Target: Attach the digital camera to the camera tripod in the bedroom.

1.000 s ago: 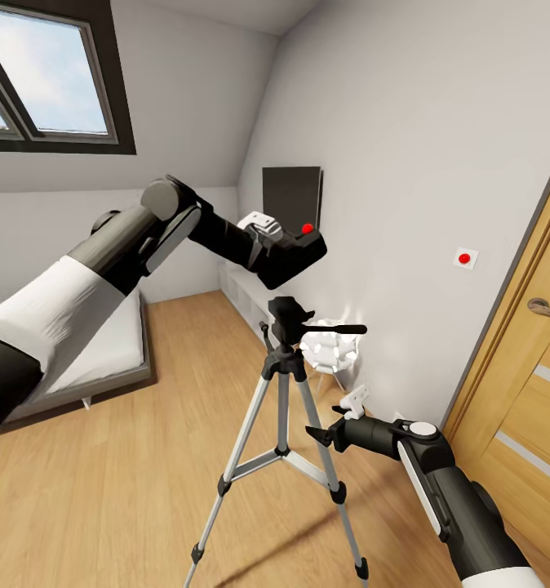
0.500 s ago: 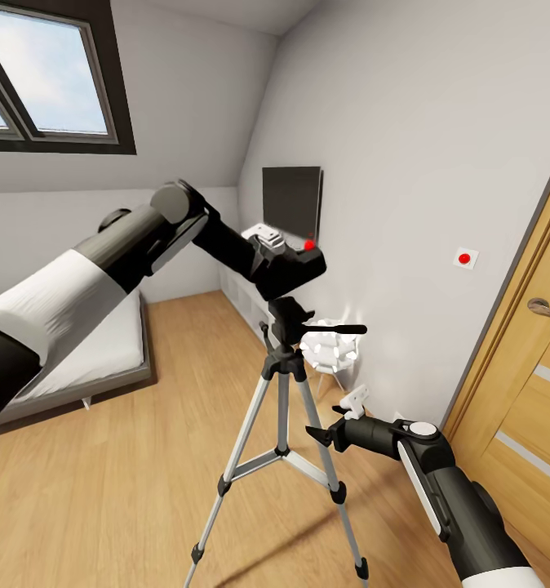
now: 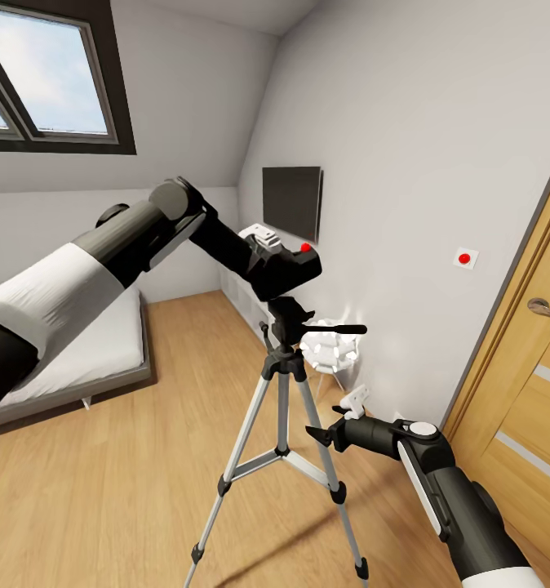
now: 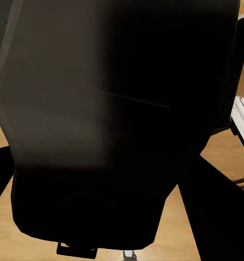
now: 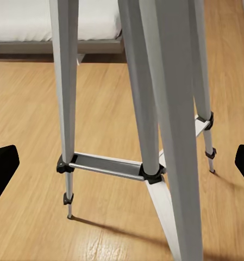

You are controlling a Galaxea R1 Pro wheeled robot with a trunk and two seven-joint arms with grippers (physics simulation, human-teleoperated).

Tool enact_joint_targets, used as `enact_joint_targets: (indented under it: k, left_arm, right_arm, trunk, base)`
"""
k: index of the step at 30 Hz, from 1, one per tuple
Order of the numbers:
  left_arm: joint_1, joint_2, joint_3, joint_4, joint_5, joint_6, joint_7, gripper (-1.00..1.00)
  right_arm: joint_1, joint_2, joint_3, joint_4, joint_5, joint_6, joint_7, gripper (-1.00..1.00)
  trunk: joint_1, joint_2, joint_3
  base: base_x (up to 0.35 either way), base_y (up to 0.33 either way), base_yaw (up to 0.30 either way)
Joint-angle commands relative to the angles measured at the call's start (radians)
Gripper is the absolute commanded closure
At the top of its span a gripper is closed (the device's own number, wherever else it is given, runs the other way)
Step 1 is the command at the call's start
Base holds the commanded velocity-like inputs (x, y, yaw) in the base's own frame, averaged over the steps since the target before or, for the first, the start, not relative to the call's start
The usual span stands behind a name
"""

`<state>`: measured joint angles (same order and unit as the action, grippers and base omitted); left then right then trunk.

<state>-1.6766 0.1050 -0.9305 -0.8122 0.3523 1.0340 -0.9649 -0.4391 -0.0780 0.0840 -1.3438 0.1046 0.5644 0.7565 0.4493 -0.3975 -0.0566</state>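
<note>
Near right, low by the door, the right tool hangs beside the camera tripod legs w/ fingers spread wide, holding nothing; right wrist view shows both black tips far apart at the frame edges and the silver legs plus centre braces between them. Mid-scene, the tripod stands upright on the wood floor, black head w/ pan handle pointing right. Directly above the head, the left tool grips the digital camera, red button up; the camera's underside looks to be touching or just off the head, can't tell which. In the left wrist view the camera body blocks nearly everything, so finger spread isn't readable there, but the camera is clearly carried by that tool.

Step in hand, as I judge it: seat camera on tripod head. To do it well: keep camera level, centre its base over the head plate, lower straight down w/o side push so the tripod doesn't tip; right tool could steady a leg if needed. Release only once it sits flat.

Count: 1 camera, 1 tripod w/ 3 legs, 2 tools. Farther back: 1 grey bed at left, 1 white lamp behind the tripod, 1 wall TV, 1 skylight.
</note>
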Motion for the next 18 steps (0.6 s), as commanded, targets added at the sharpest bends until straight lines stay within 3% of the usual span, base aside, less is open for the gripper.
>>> enact_joint_targets:
  k: [1, 12, 18]
  left_arm:
    - [-0.005, 0.001, -0.003, 0.003, 0.002, 0.003, -0.003, 1.00]
    - [-0.060, -0.008, -0.011, 0.032, 0.002, 0.003, -0.006, 1.00]
    - [-0.110, -0.028, -0.077, 0.065, 0.003, 0.003, -0.053, 1.00]
  right_arm:
    - [-0.001, 0.000, 0.000, -0.001, 0.010, 0.002, 0.007, -1.00]
    - [-0.001, 0.000, 0.000, -0.001, 0.009, 0.002, 0.007, -1.00]
    - [-0.001, 0.000, 0.000, -0.001, 0.009, 0.002, 0.007, -1.00]
  trunk:
    - [0.001, -0.002, -0.002]
    - [0.001, -0.002, -0.002]
    - [0.001, -0.002, -0.002]
  base:
    - [0.000, 0.000, 0.000]
    - [0.000, 0.000, 0.000]
    - [0.000, 0.000, 0.000]
